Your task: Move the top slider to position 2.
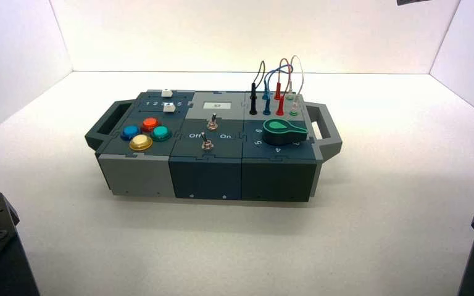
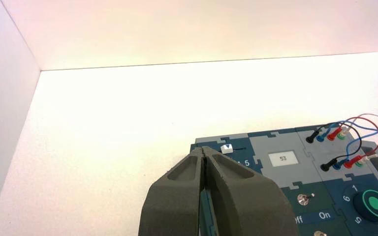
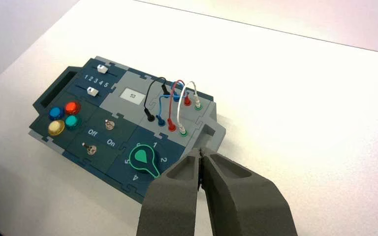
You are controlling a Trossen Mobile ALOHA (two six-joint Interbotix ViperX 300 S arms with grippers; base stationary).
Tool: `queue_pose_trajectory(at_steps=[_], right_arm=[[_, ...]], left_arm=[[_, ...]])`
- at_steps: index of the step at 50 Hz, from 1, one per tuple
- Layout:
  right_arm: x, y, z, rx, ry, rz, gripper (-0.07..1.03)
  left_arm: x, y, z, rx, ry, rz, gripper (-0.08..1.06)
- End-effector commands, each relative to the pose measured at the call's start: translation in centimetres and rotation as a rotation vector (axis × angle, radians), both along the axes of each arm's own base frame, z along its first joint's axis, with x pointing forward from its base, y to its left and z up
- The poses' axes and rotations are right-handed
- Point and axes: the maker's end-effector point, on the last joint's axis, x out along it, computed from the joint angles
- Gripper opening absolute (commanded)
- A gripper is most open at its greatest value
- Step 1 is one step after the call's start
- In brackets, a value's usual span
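Both arms sit parked at the near corners of the white tabletop (image 1: 376, 216), at 7 and 5 o'clock from the box (image 1: 207, 176). The left tool (image 2: 204, 150) has its fingers pressed together with nothing between them; the right tool (image 3: 200, 153) is likewise closed and empty. Mid-tabletop, the box carries four coloured buttons (image 1: 145, 132), two toggle switches (image 1: 208, 132), a green dial (image 1: 282, 131) and plugged wires (image 1: 278, 80). At its far left corner, about 11 o'clock, the top slider (image 1: 166, 93) sits beyond the printed number row, well apart from both tools; position 2 (image 3: 90, 79) lies in that row.
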Motion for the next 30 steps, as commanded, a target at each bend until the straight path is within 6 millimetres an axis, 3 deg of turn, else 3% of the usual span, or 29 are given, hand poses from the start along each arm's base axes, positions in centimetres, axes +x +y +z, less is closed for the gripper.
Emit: queue_pose_trajectory(at_steps=[1, 19, 30], right_arm=[[0.3, 0.2, 0.6, 0.009, -0.014, 0.001, -0.02], [0.3, 0.2, 0.5, 0.006, -0.009, 0.001, -0.02], [0.4, 0.2, 0.5, 0.005, -0.006, 0.0, -0.02]], left_arm=[[0.3, -0.2, 0.5, 0.003, -0.016, -0.009, -0.03], [0.4, -0.3, 0.4, 0.0, -0.003, -0.012, -0.03], [0.7, -2.3, -2.1, 0.035, 0.162, -0.094, -0.03]])
